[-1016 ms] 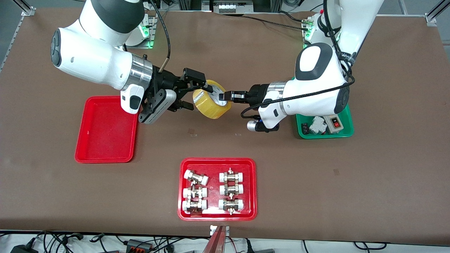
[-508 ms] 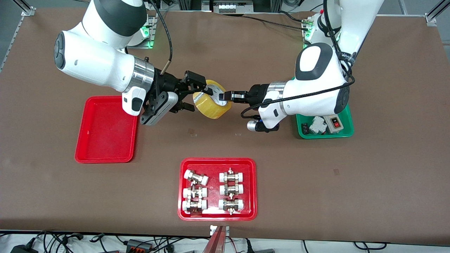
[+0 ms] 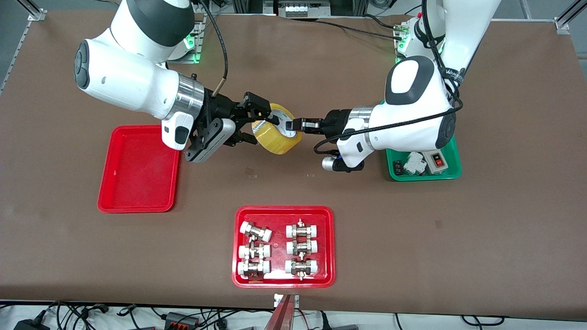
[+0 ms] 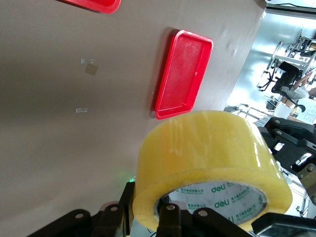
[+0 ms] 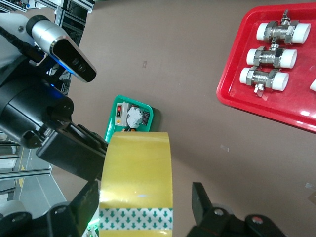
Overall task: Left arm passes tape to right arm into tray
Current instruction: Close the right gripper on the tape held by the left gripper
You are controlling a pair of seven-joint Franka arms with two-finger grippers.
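The big roll of see-through yellow tape with a white core hangs in the air over the brown table, its hole tipped up toward the left arm. The left gripper pinches its rim tight. The right gripper has its fingers spread around the roll, not squeezing. The plain red plastic tray sits near the right arm's end.

The tape filled the foreground, its white core showing. The tray lay on the table below it.
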